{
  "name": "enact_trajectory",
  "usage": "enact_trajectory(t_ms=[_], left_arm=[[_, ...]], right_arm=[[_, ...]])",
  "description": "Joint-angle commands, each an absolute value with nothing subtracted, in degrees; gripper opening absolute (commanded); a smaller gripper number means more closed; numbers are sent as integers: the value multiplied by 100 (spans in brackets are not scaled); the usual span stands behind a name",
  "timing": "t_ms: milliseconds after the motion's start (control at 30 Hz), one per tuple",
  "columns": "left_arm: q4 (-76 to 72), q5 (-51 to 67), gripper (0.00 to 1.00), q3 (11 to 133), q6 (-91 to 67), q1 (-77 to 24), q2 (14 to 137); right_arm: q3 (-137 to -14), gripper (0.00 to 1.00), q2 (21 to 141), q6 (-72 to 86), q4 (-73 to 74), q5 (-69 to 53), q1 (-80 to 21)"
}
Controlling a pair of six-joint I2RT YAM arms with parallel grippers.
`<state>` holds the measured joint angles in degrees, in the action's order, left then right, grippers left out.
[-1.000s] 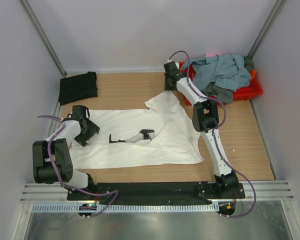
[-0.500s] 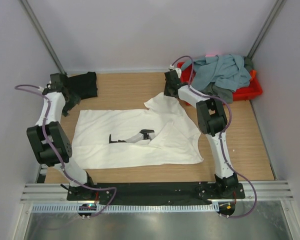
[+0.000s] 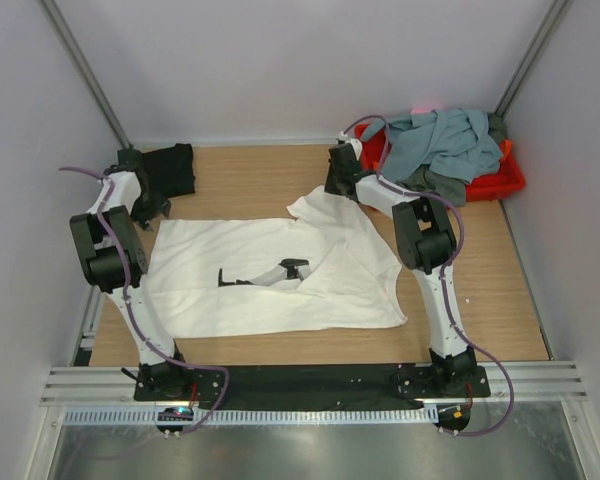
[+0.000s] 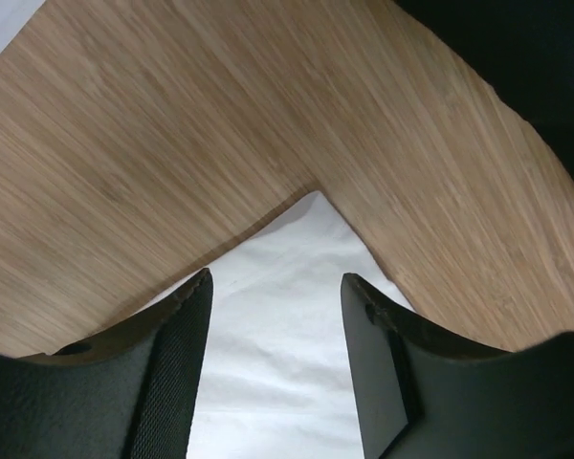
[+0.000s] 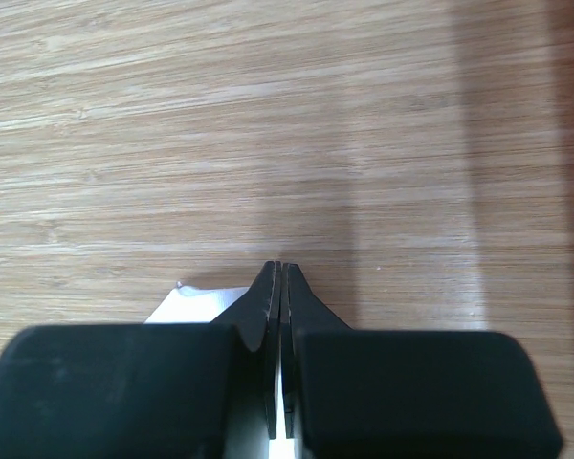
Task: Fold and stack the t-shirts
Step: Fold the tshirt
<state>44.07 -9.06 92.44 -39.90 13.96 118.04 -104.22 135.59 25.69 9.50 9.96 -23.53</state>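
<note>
At the far left of the wooden counter (image 3: 250,170), a black t-shirt (image 3: 170,172) lies folded in the back corner. Just in front of it the left gripper (image 3: 155,208) points down at the far left corner of the white t-shirt (image 3: 270,275). The left wrist view shows this gripper (image 4: 275,282) with its fingers apart and nothing between them. The pointed corner of the white t-shirt (image 4: 287,363) lies on the wood below the gap, and the black t-shirt (image 4: 517,48) fills the upper right of that view.

The white t-shirt is spread flat across the middle of the counter. Its right part is folded over in loose creases.

At the shirt's far right corner sits the right gripper (image 3: 332,188). In the right wrist view its fingers (image 5: 277,273) are pressed together. White cloth (image 5: 201,308) shows beside and in the seam between them, so the gripper appears clamped on the white t-shirt's edge.

At the far right, a red plastic tray (image 3: 510,180) holds a crumpled heap. A grey-blue t-shirt (image 3: 440,140) lies on top and a dark grey t-shirt (image 3: 435,185) hangs over the tray's near rim.
</note>
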Motion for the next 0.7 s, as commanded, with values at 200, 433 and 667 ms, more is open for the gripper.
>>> enact_trajectory(t_ms=[200, 433, 667], left_arm=[[4394, -844, 53, 9800, -3955, 1389, 12225], [4386, -765, 53, 9914, -3990, 1336, 12392], [4386, -852, 50, 9993, -3990, 1248, 12568]], right_arm=[[-10336, 1, 13482, 2689, 896, 782, -2391], [-10362, 2, 13517, 2707, 923, 712, -2382], [-10371, 2, 13544, 2707, 958, 677, -2391]])
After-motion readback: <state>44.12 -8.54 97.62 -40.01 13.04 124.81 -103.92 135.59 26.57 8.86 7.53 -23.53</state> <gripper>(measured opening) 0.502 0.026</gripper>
